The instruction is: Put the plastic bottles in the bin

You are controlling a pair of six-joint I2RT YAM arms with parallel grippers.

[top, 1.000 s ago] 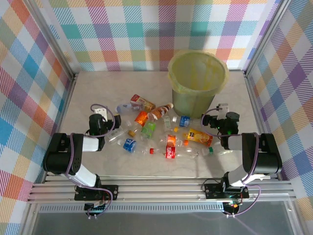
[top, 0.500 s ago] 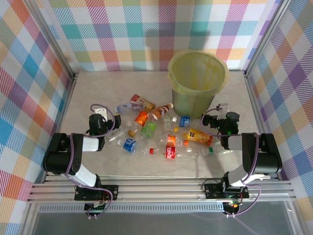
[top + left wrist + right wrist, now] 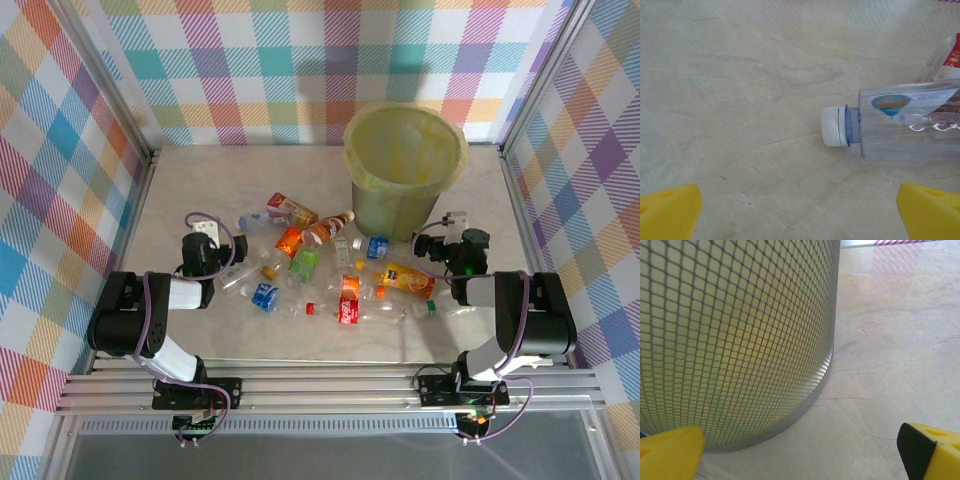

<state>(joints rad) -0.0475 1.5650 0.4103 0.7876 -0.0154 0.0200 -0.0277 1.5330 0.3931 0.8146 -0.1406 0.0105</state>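
Observation:
The bin [image 3: 405, 165], a large yellow-green bucket with a bag liner over its rim, stands at the back right. Several crushed plastic bottles [image 3: 305, 265] with red, orange, green and blue labels lie scattered on the table to its left and in front of it. My left gripper [image 3: 203, 240] rests low at the left of the pile and is open. In the left wrist view its yellow fingertips [image 3: 667, 212] flank bare table, with a clear white-capped bottle [image 3: 905, 127] lying ahead to the right. My right gripper [image 3: 455, 238] is open beside the bin's mesh wall [image 3: 735, 335].
Checked walls and metal frame posts [image 3: 150, 150] close in the table on three sides. Bare marble table [image 3: 210, 180] stretches behind the left gripper and to the right of the bin [image 3: 900, 340]. An orange-labelled bottle [image 3: 405, 278] lies just left of the right gripper.

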